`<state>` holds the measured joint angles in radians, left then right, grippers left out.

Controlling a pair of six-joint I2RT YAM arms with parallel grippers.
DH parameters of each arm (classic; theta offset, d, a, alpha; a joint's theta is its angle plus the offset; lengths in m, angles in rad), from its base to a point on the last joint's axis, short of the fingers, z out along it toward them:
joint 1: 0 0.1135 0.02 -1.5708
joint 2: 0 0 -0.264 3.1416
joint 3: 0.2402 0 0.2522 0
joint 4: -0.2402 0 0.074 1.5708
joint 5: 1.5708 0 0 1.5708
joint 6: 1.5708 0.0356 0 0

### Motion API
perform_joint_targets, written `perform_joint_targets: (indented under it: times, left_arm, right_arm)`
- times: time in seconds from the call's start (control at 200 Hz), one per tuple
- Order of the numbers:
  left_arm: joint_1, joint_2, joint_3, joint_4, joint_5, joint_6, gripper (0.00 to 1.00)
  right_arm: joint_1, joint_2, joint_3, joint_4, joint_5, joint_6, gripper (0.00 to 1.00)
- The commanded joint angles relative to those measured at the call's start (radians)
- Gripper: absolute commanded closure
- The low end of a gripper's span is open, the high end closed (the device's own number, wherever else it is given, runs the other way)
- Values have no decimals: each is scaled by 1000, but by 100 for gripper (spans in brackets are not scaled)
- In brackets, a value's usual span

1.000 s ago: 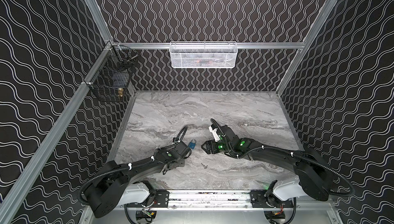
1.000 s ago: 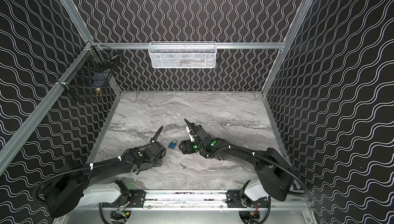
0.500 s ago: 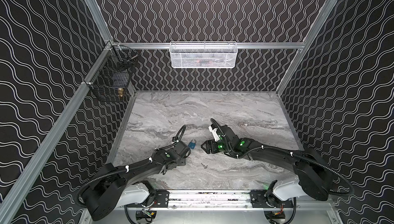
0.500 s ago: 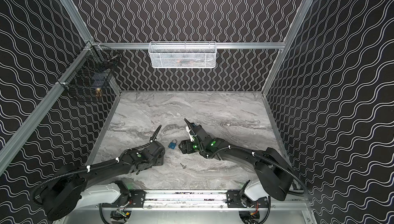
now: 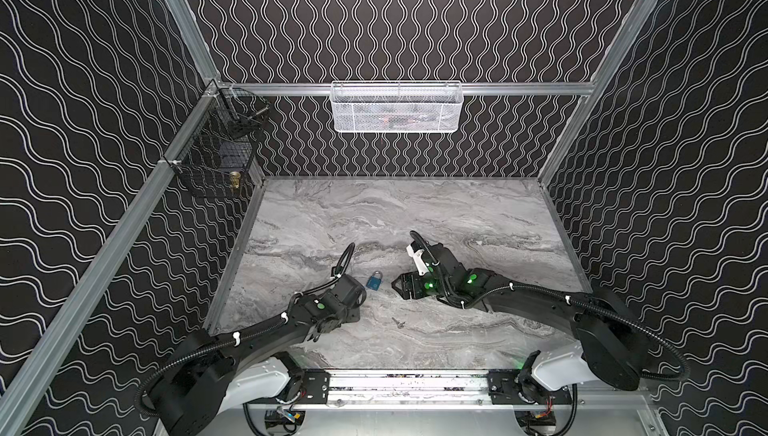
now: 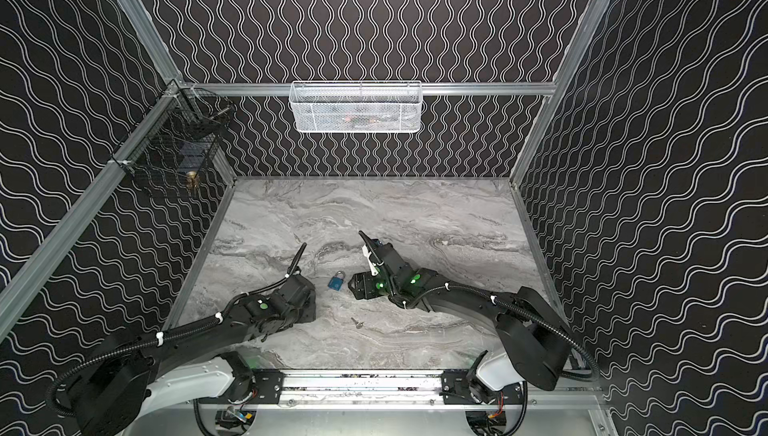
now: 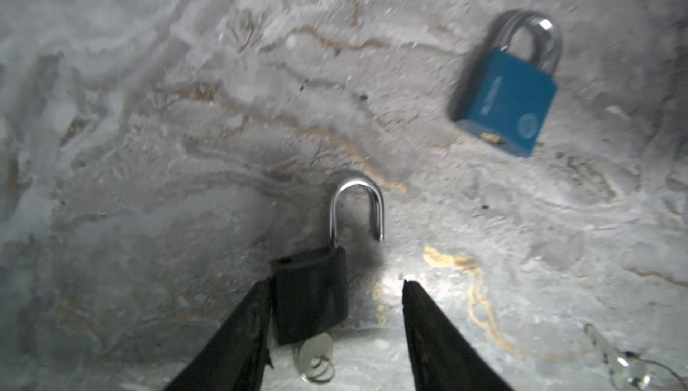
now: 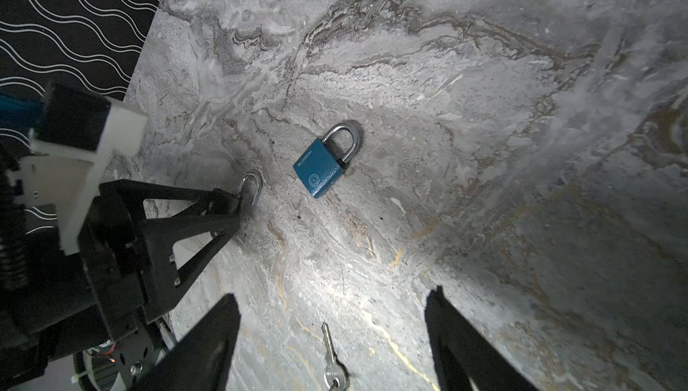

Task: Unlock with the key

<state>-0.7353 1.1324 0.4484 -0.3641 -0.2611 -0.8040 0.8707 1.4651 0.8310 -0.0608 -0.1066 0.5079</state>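
jaws, left: apart and clamped on nothing. in the left wrist view one jaw touches the side of the black padlock (image 7: 309,296) and the other stands clear of it.
jaws, right: wide apart and empty, low over the desk (image 5: 415,214). the loose key (image 8: 328,344) lies on the desk between their tips.
black padlock: flat on the desk between the left jaws. its shackle (image 7: 357,203) is raised with one end free of the body, and the inserted key (image 7: 316,350) sits in its underside. both top views hide it under the left arm (image 5: 266,330).
blue padlock (image 5: 375,281): flat on the desk between the two arms, just past the left jaws, shackle shut.
changed: over the last second the left arm has drawn back a little toward its own side. the top views are too small to show how its jaws stood before.
unchanged: the blue padlock, the loose key and the right arm (image 5: 519,297) sit where they were.
meaning: the black padlock looks unlocked, and the left jaws seem to be letting go and backing off, so that step looks done.
open question: the task does not say whether the blue padlock counts too. if it does, the loose key and the right jaws are nearest to it.
risk: the jaw touching the black padlock could drag it along if the arm backs away.
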Motion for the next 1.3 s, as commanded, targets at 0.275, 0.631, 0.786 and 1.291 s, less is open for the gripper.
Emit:
perform_joint_targets:
  times: [0.275, 0.631, 0.786, 1.291]
  left_arm:
    - [45, -3, -25, 10, 19, -23, 57]
    - [64, -23, -38, 6, 24, -18, 51]
    - [68, -31, -6, 21, 29, 12, 40]
    - [77, -75, 107, 144, 150, 36, 37]
  right_arm:
    - [2, -10, -6, 26, 8, 4, 20]
    - [2, -5, -6, 29, 7, 4, 20]
    - [2, -4, 1, 31, 8, 5, 20]
    - [3, -31, 17, -120, 68, 16, 21]
